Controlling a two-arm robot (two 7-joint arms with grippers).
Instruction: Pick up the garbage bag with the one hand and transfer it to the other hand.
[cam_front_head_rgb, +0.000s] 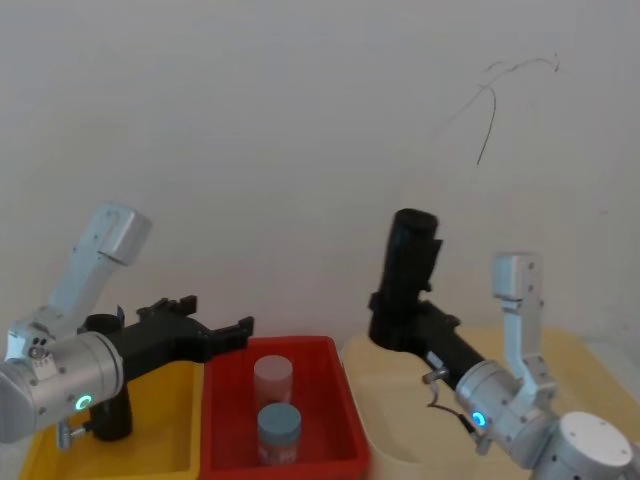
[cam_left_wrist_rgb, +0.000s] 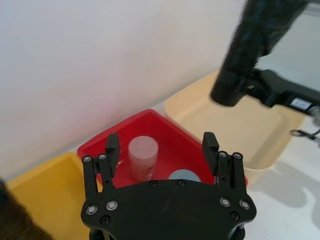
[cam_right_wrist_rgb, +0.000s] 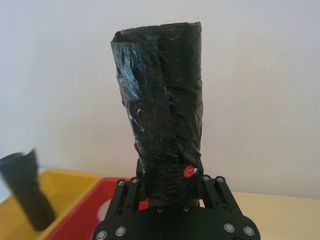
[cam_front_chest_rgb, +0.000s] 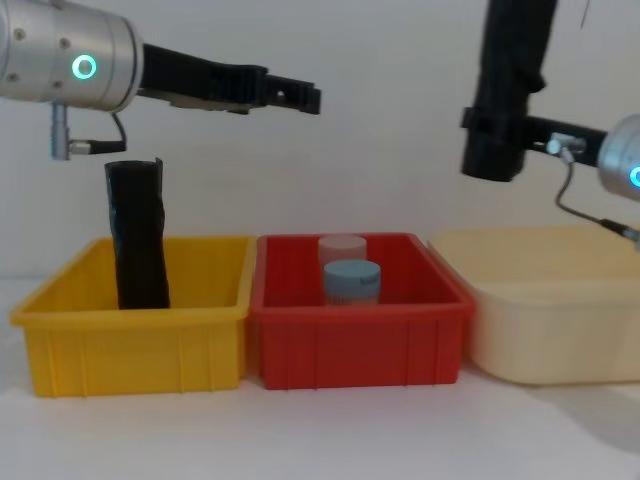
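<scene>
Standing upright, garbage bag (cam_right_wrist_rgb: 162, 90), right hand (cam_right_wrist_rgb: 170, 182) gripping (lower end)

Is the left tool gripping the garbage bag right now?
No, the left tool stands open and empty, while the right tool clamps the garbage bag.

left arm (cam_front_chest_rgb: 60, 55): silver cylindrical shell, lit by a green ring light (cam_front_chest_rgb: 84, 67) | left gripper (cam_left_wrist_rgb: 161, 141): black, studded with silver screws (cam_left_wrist_rgb: 112, 205) | right arm (cam_front_head_rgb: 505, 400): silver, marked by a bluish ring light (cam_front_head_rgb: 478, 420), trailed by a thin cable (cam_front_chest_rgb: 558, 200) | right gripper (cam_right_wrist_rgb: 170, 175): black, tagged with a white label (cam_left_wrist_rgb: 300, 104)
</scene>
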